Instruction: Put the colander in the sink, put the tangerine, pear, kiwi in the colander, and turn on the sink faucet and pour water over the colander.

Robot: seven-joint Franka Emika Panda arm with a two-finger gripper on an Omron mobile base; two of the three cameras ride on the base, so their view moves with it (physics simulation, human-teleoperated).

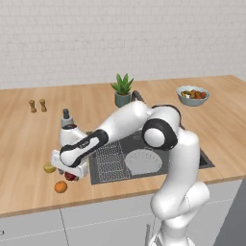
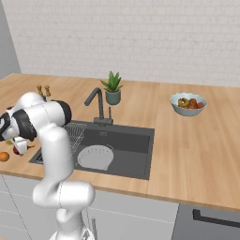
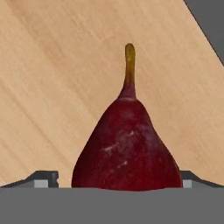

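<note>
Hand point(image 1: 71, 174): lowered over the wooden table point(image 1: 29, 139) left of the sink point(image 1: 192, 158), fingers spread wide apart, 1 finger tip point(image 3: 43, 178) on each side of the pear point(image 3: 127, 148); no grip closed on it, and whether the tips touch its skin cannot be told.

Pear: dark red, lying on the table between the fingers, stem pointing away from the hand; in the left base view a small part of it point(image 1: 70, 177) shows under the hand.

Tangerine point(image 1: 60, 187): on the table just beside the pear, nearer the front edge.

Yellow-green fruit point(image 1: 49, 167): on the table, just left of the hand.

Colander point(image 1: 142, 162): pale, round, sitting inside the sink, right of the wire rack point(image 1: 106, 161).

Faucet point(image 2: 97, 104): dark, at the back of the sink.

Potted plant point(image 1: 122, 90): behind the faucet.

Fruit bowl point(image 1: 192, 95): far right on the table, well apart from the sink.

2 small shakers point(image 1: 37, 105): far left at the back.
</note>
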